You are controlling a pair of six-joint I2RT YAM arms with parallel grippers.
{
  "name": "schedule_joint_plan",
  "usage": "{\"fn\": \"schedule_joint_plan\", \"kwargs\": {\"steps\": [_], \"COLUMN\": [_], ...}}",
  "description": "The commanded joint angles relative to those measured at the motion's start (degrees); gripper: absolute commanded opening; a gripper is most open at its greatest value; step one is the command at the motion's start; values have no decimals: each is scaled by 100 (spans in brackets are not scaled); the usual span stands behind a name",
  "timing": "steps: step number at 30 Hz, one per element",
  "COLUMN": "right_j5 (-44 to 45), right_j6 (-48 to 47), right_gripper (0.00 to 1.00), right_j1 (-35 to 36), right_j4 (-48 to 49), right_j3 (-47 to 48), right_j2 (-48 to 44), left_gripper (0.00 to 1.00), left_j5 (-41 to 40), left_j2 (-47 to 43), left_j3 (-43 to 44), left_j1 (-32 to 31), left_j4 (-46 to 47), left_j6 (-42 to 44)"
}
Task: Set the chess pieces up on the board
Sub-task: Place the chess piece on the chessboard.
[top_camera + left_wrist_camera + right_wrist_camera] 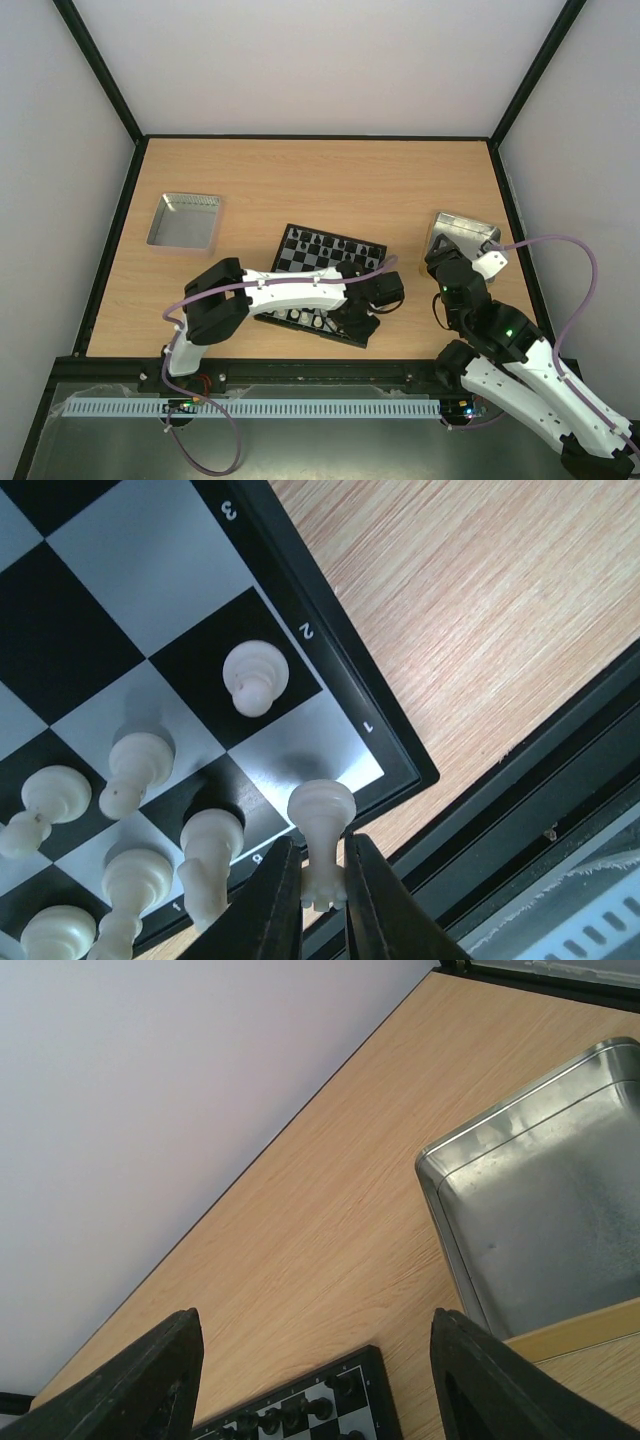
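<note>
Left tool point(322, 858) closed on white piece point(321, 808), holding it at near-right corner square of board point(335, 665), likely its home spot beside other white pieces point(135, 770). Right tool point(315, 1325) open, empty, hovers near tray point(540, 1210), clear of board.

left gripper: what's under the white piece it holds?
The board's pale corner square by the 1 mark lies under the white piece in the left gripper. Fingers grip its top end; contact is unclear.
</note>
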Motion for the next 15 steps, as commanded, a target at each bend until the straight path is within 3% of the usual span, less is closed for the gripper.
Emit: {"fn": "schedule_joint_plan", "kwargs": {"steps": [1, 15], "right_j5": [205, 109], "right_j6": [113, 152], "right_gripper": [62, 62], "right_j1": [2, -4], "right_j4": [-186, -106], "right_j3": [-75, -166], "right_j2": [-57, -74], "left_gripper": [14, 23], "left_j5": [-147, -208], "left_j2": [226, 345], "left_j3": [329, 432], "left_j1": [-25, 2], "left_j4": [-275, -366], "left_j6": [69, 33]}}
